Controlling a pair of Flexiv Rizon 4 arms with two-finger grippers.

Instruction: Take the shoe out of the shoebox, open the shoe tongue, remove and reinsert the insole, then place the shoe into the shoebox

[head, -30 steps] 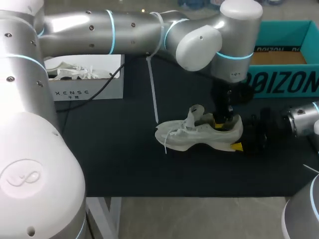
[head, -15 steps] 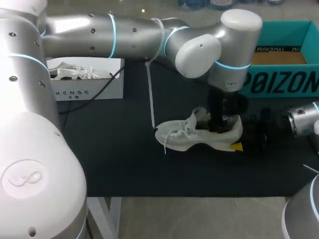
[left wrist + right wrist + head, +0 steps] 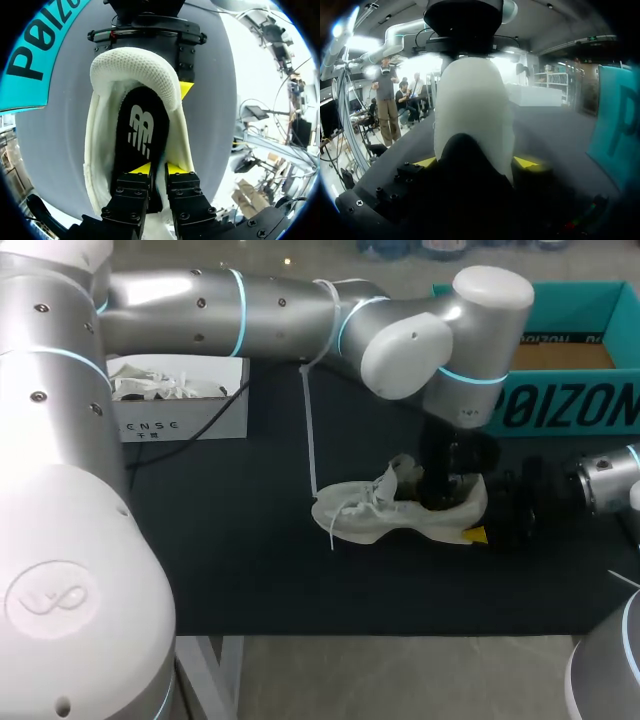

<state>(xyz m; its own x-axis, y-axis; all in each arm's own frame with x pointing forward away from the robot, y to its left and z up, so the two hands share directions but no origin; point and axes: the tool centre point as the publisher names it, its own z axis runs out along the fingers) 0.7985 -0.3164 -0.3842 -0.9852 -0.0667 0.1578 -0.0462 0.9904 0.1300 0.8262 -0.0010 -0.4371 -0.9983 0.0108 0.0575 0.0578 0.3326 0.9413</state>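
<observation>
Worktop (image 3: 250, 570): black, carrying everything below.
Shoe (image 3: 365, 515): white, upright on its sole mid-worktop, outside both boxes, toe toward my left (laces trailing loose).
Right gripper (image 3: 476, 162): at the heel, fingers spread wide and clamping it from both sides.
Left gripper (image 3: 157, 170): down in the shoe's opening, fingers narrow, pinching the black insole (image 3: 140, 130), which lies inside the shoe.
White box (image 3: 190, 420): far left, a second white laced shoe (image 3: 150, 385) inside.
Teal shoebox (image 3: 570, 405): far right, open, beyond the right gripper.
</observation>
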